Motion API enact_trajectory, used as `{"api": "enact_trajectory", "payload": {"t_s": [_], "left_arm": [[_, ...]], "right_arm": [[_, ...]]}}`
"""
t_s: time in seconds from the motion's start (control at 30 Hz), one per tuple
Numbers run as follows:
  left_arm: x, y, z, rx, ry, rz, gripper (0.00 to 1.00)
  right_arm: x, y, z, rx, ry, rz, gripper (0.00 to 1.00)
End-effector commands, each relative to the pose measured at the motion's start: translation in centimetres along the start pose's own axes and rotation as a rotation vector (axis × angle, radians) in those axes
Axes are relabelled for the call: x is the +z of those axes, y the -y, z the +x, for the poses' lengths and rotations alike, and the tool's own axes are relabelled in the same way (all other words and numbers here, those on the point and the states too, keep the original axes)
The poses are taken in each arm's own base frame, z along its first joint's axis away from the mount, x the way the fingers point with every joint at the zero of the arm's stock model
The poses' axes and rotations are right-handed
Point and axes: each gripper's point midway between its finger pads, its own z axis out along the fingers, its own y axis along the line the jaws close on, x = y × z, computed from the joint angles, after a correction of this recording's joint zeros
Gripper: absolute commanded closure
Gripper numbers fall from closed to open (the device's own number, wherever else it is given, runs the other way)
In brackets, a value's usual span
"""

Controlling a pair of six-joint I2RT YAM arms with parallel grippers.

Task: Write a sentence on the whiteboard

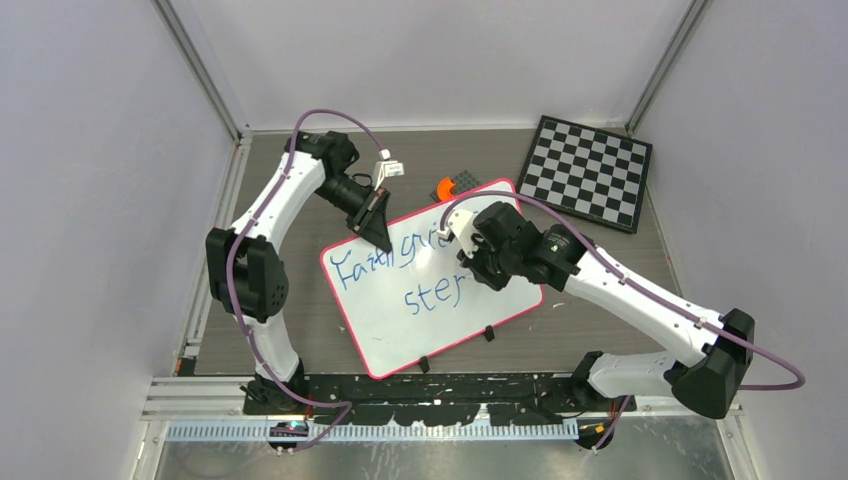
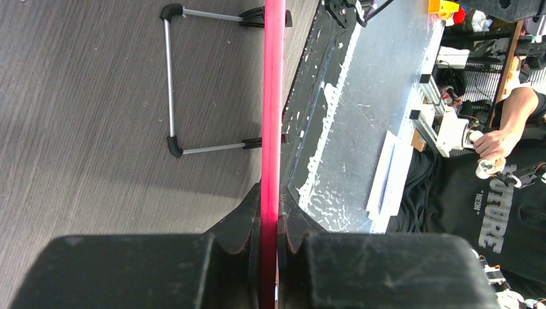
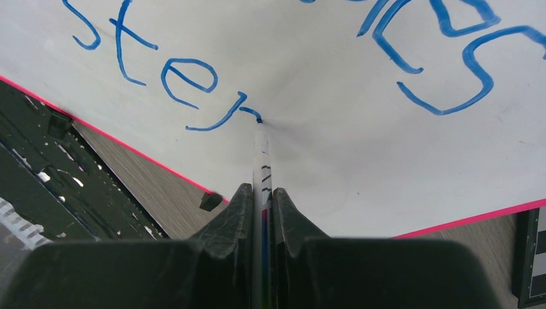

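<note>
- board (image 1: 400,335): mid-counter (image 1: 300,180), askew; left tool (image 2: 270,235) clenched on its red rim.
- right tool (image 3: 261,199): grasping marker (image 3: 260,145), tip on the board at an unfinished "p".
- sentence (image 1: 432,296): second line incomplete; next, close "p", add "s".
- room: bare white rightward; lower rim near; chessboard (image 1: 590,172) close by.

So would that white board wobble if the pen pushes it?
Probably stiff: the whiteboard looks flat under the marker. It might rock on what look like thin wire legs, likely why the left gripper pinches its rim.
</note>
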Motion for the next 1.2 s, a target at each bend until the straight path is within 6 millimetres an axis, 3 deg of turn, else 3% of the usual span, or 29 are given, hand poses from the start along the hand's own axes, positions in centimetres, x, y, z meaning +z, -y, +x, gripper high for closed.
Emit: {"api": "enact_trajectory", "payload": {"t_s": [0.0, 0.17, 0.33, 0.73, 0.97, 1.17], "left_arm": [[-0.2, -1.8, 0.4, 0.035, -0.05, -0.078, 1.0], [-0.2, -1.8, 0.4, 0.032, -0.051, -0.077, 1.0], [-0.2, -1.8, 0.4, 0.034, -0.05, -0.078, 1.0], [-0.1, -1.9, 0.7, 0.031, -0.057, -0.077, 1.0], [-0.1, -1.9, 0.8, 0.034, -0.06, -0.079, 1.0], [0.1, -1.9, 1.0, 0.031, -0.06, -0.071, 1.0]], "right_arm": [[-0.3, 0.4, 0.9, -0.004, -0.008, 0.018, 1.0], [-0.2, 0.0, 0.9, 0.003, -0.009, 0.0, 1.0], [0.3, -1.6, 0.3, 0.009, 0.002, -0.076, 1.0], [0.8, -2.2, -1.5, -0.006, 0.025, -0.095, 1.0], [-1.2, -2.6, -1.0, -0.009, 0.047, -0.116, 1.0], [-2.8, -0.4, -0.6, 0.055, 0.086, -0.036, 1.0]]}}
